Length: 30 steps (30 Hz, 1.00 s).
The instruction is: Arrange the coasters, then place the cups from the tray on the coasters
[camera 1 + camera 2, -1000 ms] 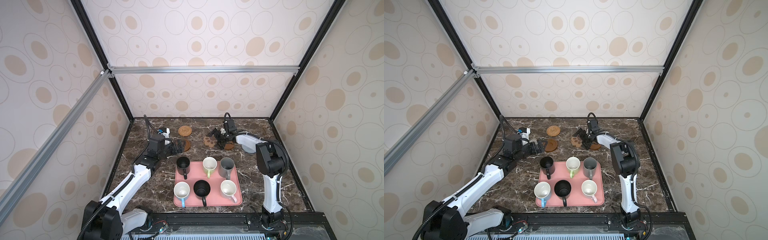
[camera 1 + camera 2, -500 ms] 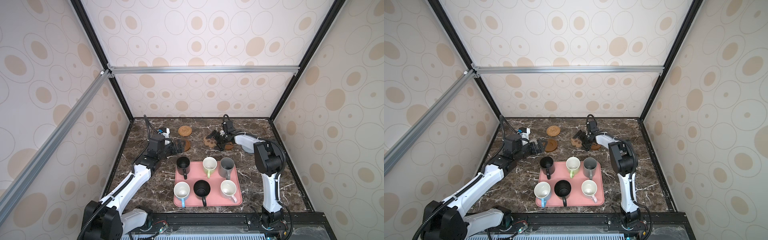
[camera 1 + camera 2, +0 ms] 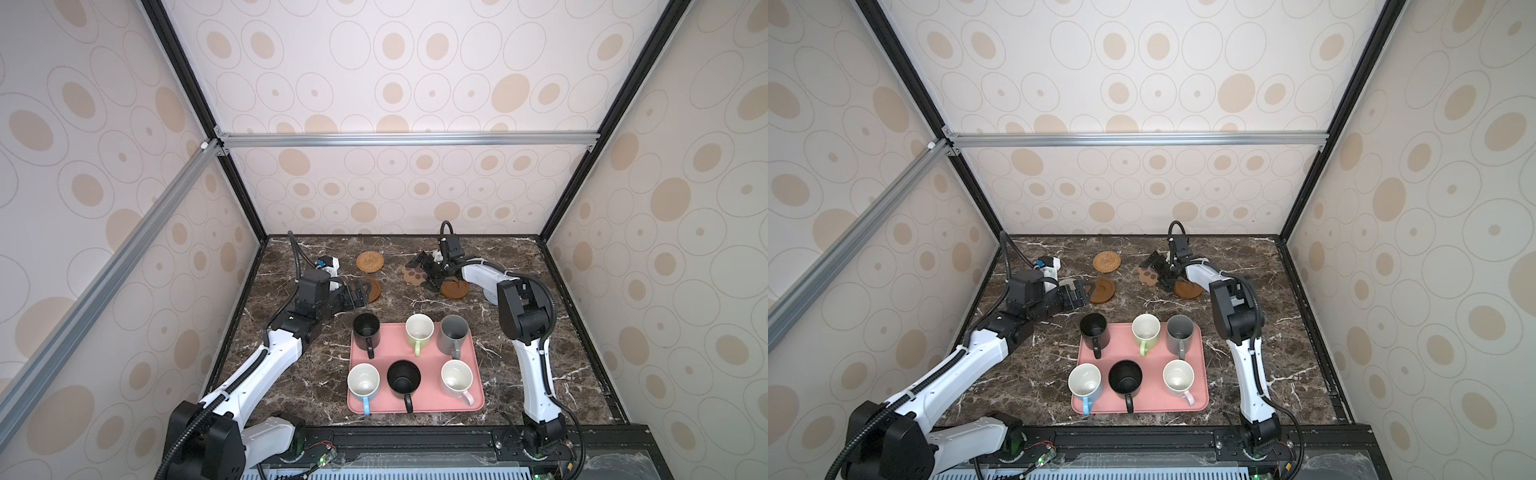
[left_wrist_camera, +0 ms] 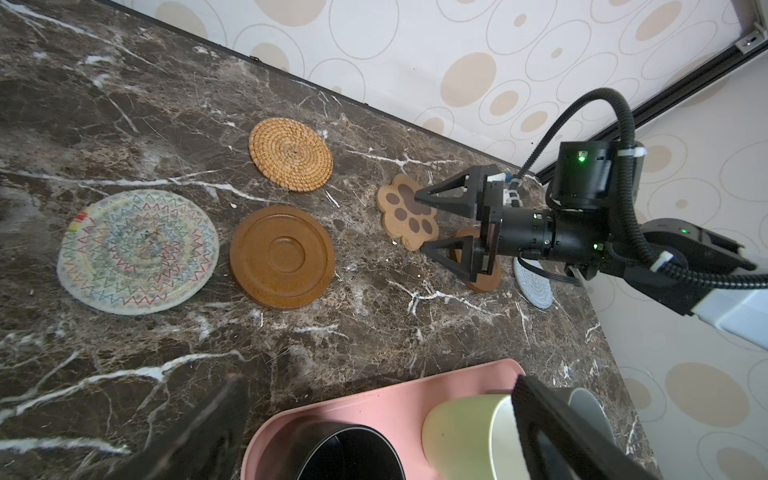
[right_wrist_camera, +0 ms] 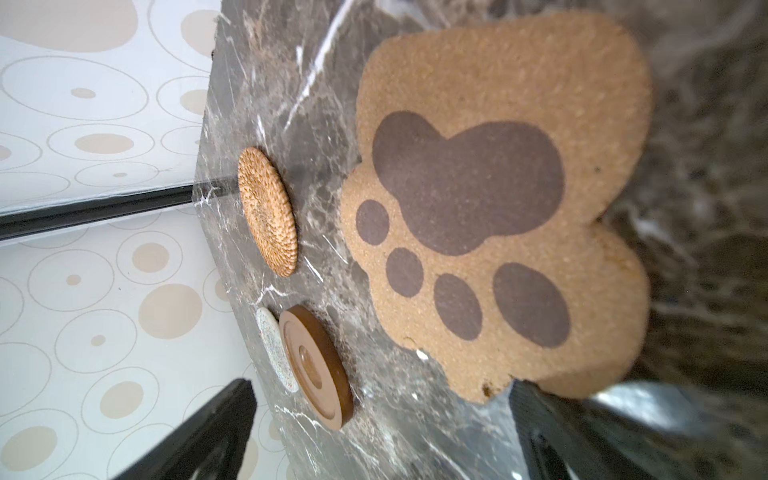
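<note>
Flat on marble surface (image 3: pixel 316 374), back centre: paw-shaped coaster (image 4: pixel 399 214), toe pads toward pink tray (image 3: pixel 386 405), heel toward back wall. Straddled by right claw (image 4: pixel 419 222), spread wide, empty, aimed leftward and low; contact unclear. Left claw (image 3: pixel 365 296) wide too, empty, high above table, clear of brown wooden coaster (image 3: pixel 372 289), aimed rightward. Rattan coaster (image 3: pixel 370 262) behind that. Second brown coaster (image 3: pixel 455 289) and grey-blue woven coaster (image 4: pixel 534 286) under right arm. Beige woven coaster (image 4: pixel 137 251) leftmost. Six mugs upright on tray in two rows, handles toward near edge.
</note>
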### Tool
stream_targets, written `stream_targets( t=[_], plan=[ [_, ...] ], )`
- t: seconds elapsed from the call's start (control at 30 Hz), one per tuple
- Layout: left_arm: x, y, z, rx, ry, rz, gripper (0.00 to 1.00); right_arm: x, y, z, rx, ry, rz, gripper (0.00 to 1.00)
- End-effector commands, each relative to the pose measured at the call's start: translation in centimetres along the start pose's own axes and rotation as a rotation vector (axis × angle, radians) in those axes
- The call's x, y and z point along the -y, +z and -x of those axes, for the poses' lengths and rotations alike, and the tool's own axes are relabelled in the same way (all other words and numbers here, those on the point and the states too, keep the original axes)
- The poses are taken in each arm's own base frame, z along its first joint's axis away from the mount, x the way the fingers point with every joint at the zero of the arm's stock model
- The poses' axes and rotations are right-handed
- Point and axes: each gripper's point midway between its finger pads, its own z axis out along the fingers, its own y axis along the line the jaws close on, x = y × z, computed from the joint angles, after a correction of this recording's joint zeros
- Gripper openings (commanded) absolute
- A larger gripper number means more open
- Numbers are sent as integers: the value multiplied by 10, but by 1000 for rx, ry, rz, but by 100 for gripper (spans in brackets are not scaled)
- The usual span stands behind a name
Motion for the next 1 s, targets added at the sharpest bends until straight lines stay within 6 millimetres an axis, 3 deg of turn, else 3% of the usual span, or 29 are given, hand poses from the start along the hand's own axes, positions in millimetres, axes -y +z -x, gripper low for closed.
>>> stream_targets(
  t=[0.0, 0.53, 0.97],
  plan=[
    [3, -6, 4, 17, -12, -8, 100, 35, 21, -13, -77, 18, -101, 100],
    [1, -7, 3, 20, -24, -7, 100, 20, 36, -8, -149, -69, -70, 100],
    [3, -7, 3, 22, -31, -20, 100, -30, -23, -7, -145, -256, 0, 100]
  ],
)
